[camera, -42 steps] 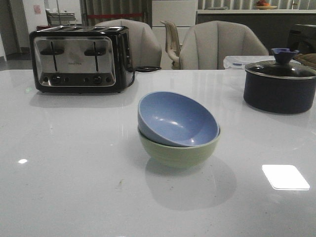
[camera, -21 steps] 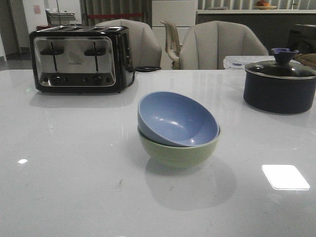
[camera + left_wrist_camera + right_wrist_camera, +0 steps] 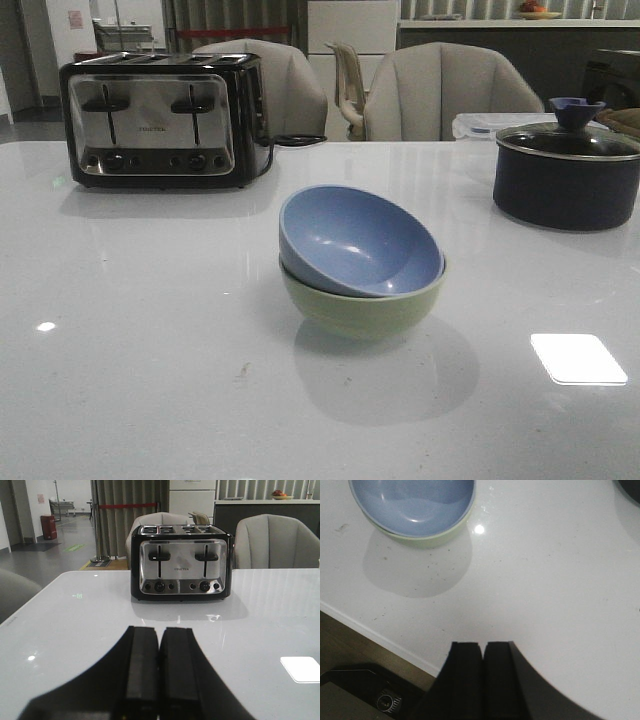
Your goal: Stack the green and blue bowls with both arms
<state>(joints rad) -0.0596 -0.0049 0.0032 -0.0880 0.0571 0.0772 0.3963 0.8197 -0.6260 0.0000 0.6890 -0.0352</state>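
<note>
Both tools pressed together, empty; dusty blue bowl sits tilted inside sage green bowl.

The green bowl shows only its outer wall and rim, its inside covered by the blue bowl tilted in it. In the right wrist view the frame edge cuts off both bowls. The dark pot runs past the front view's right edge. The toaster brand lettering is too small to read.
</note>
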